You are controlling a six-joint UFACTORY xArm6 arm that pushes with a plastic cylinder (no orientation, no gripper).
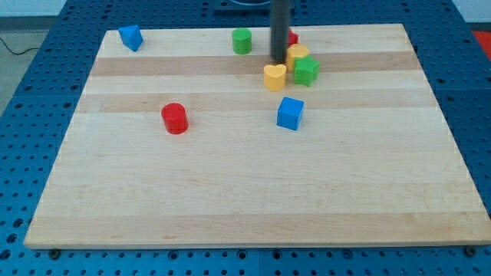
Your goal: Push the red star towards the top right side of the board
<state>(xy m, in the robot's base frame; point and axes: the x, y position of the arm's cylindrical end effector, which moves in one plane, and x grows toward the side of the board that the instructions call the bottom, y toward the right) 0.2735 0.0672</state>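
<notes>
So my tip (278, 58) was down on the wooden board (230, 192) near the top edge, a bit right of the middle. No claw on this rig, just the bare rod, so nothing released or clenched to report. The red star (292, 37) was mostly hidden behind the rod, only a sliver of red peeking out on its right side, close to the board's top edge; couldn't really make out the shape. Just right of the tip sat a yellow block (298, 53), with a green star (307, 70) touching it below, and a yellow heart (275, 77) right under the tip. A green cylinder (242, 41) stood left of the rod. A blue cube (290, 113) was lower down, a red cylinder (175, 118) toward the left, and a blue block (130, 37) sat in the top left corner.
</notes>
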